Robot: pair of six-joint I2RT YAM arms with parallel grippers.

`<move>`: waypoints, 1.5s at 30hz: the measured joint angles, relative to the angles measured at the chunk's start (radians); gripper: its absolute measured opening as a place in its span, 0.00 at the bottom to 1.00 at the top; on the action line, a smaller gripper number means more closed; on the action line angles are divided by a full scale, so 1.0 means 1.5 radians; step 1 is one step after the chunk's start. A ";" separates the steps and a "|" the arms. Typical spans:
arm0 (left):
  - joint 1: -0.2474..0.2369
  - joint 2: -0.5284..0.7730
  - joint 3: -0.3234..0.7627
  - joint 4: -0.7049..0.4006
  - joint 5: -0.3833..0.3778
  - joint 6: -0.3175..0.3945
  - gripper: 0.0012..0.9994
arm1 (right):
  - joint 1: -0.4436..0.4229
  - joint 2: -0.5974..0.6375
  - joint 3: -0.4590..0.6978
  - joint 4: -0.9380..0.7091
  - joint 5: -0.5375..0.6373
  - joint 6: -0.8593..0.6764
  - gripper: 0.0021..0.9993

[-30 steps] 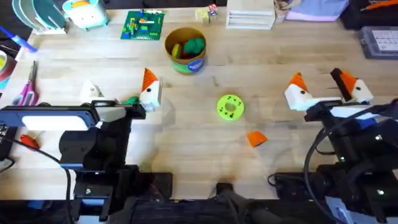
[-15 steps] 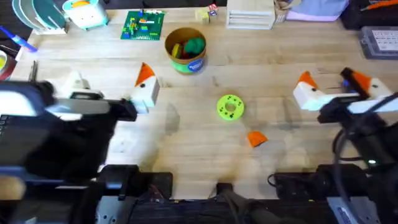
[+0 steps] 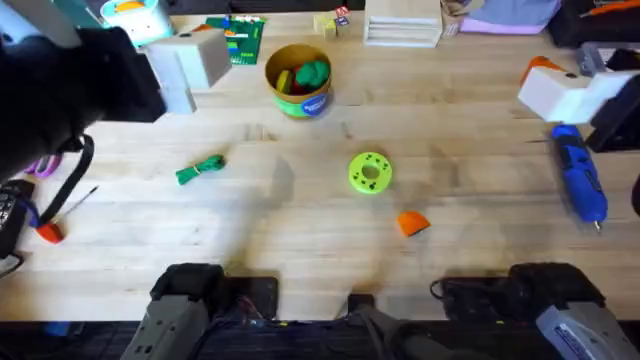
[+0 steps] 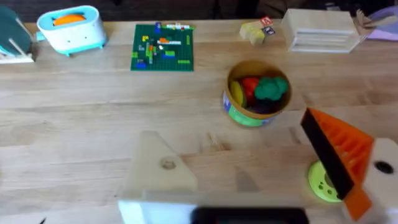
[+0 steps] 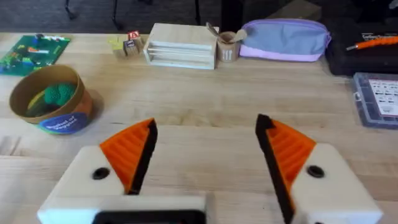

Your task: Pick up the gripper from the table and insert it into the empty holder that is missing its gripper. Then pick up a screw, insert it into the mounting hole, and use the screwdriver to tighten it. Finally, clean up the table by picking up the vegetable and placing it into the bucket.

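No readable text on anything

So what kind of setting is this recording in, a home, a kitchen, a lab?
Most likely a robotics lab or workshop bench. A wooden table carries tools and test props: a blue powered screwdriver, a compartmented parts box, a loose orange gripper tip, and a bucket of toy food.

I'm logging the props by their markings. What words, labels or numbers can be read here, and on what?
None can be read.
Bucket: white lettering on its blue label, too blurred to read.
Small block by the white tray: red-and-white marking, too small to read.
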State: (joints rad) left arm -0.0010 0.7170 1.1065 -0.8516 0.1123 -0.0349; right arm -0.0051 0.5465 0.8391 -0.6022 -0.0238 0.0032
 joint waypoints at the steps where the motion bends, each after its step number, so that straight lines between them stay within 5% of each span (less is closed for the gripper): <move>1: 0.000 0.005 0.004 -0.001 0.000 0.000 0.99 | 0.000 0.001 0.000 -0.001 0.000 0.000 0.99; 5: 0.000 0.011 0.005 -0.006 0.001 -0.003 0.95 | 0.000 0.000 0.000 -0.003 0.000 0.000 0.99; 11: 0.000 0.010 0.005 -0.006 0.002 0.000 0.04 | 0.000 0.000 0.000 -0.004 0.000 0.000 0.99; 12: 0.000 0.010 0.005 -0.006 0.002 0.002 0.10 | 0.000 0.001 0.000 -0.005 0.000 0.000 0.99; 17: 0.000 0.010 0.005 -0.006 0.003 0.000 0.87 | 0.000 0.000 0.000 -0.005 0.000 0.000 0.99; 18: 0.000 0.010 0.005 -0.006 0.003 -0.003 0.96 | 0.000 0.001 0.000 -0.005 0.000 0.000 0.99; 29: 0.000 0.010 0.005 -0.009 0.003 -0.003 0.99 | 0.000 0.001 0.000 -0.005 0.000 0.000 0.99; 38: 0.000 0.010 0.005 -0.106 0.005 -0.003 0.99 | 0.000 0.000 0.000 -0.005 0.000 0.000 0.99; 45: -0.004 0.007 -0.064 0.032 0.049 -0.007 0.99 | 0.000 0.000 0.000 -0.005 0.000 0.000 0.99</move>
State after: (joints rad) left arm -0.0062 0.7270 1.0103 -0.8041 0.1852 -0.0448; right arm -0.0051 0.5468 0.8394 -0.6094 -0.0238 0.0032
